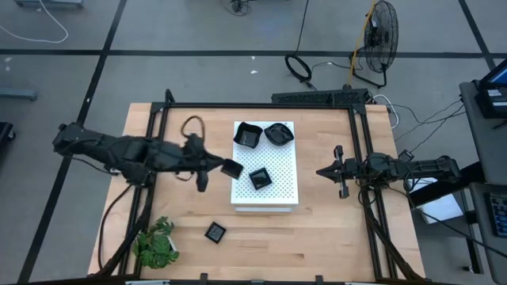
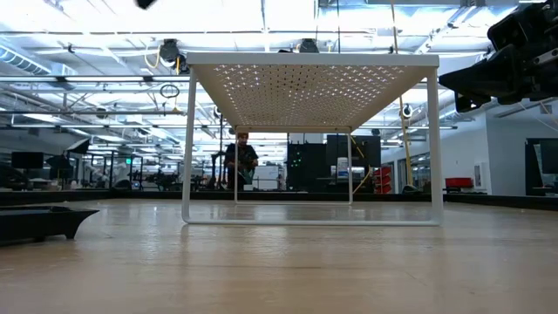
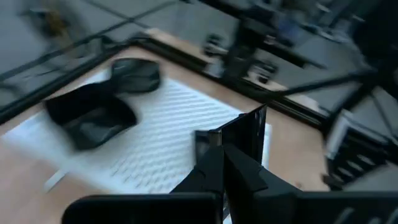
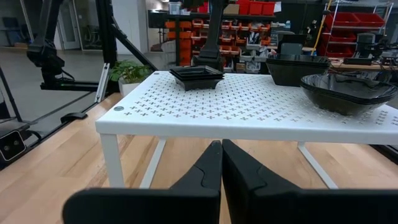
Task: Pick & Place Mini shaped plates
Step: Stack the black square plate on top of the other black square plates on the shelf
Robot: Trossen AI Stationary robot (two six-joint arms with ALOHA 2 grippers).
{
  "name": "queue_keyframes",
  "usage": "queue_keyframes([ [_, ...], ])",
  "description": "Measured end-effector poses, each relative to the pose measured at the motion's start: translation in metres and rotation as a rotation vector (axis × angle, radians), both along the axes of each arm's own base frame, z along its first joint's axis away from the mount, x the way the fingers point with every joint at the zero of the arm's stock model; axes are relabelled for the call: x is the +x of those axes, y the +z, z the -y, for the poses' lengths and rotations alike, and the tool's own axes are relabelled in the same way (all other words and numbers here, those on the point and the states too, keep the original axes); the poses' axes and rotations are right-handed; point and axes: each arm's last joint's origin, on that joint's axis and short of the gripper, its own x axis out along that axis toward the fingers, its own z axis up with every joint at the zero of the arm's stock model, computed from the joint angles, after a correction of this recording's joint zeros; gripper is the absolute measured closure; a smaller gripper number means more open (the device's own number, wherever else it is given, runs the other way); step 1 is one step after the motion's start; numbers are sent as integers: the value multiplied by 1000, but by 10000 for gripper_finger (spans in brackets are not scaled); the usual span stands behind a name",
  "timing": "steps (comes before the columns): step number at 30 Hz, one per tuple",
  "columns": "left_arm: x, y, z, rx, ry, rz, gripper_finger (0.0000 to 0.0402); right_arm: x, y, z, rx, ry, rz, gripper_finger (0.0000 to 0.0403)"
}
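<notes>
My left gripper [image 1: 224, 167] pinched a small glossy black square plate [image 1: 231, 169] by its rim at the left edge of the white perforated rectangular board [image 1: 277, 194], the plate tilted on edge between my fingers [image 3: 214, 168]. Three more black plates sat on the board: a square one [image 1: 247, 134] and a rounded one [image 1: 278, 133] at its far end, another square one [image 1: 260, 178] mid-board. A fifth plate [image 1: 215, 232] lay on the wooden table [image 1: 317, 229] near its front edge, and my right gripper [image 1: 338, 171] waited right of the board, fingers closed on nothing.
</notes>
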Motion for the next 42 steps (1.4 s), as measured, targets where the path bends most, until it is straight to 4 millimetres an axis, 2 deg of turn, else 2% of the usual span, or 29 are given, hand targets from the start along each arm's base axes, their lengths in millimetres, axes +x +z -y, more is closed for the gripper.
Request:
queue_keyframes([
  [4,26,-4,-12,39,-138,28,399,0,0,0,0,0,0,403],
  [9,58,-28,-29,58,-225,-36,398,0,0,0,0,0,0,403],
  [14,82,-50,-44,32,-263,-82,399,0,0,0,0,0,0,403],
  [18,92,-61,-51,6,-286,-98,399,0,0,0,0,0,0,403],
  [22,94,-64,-54,-18,-293,-102,392,0,0,0,0,0,0,403],
  [32,91,-59,-55,-36,-278,-86,317,0,0,0,0,0,0,403],
  [37,72,-44,-51,-93,-258,-90,281,0,0,0,0,0,0,403],
  [42,46,-30,-38,-105,-297,-119,271,0,0,0,0,0,1,403],
])
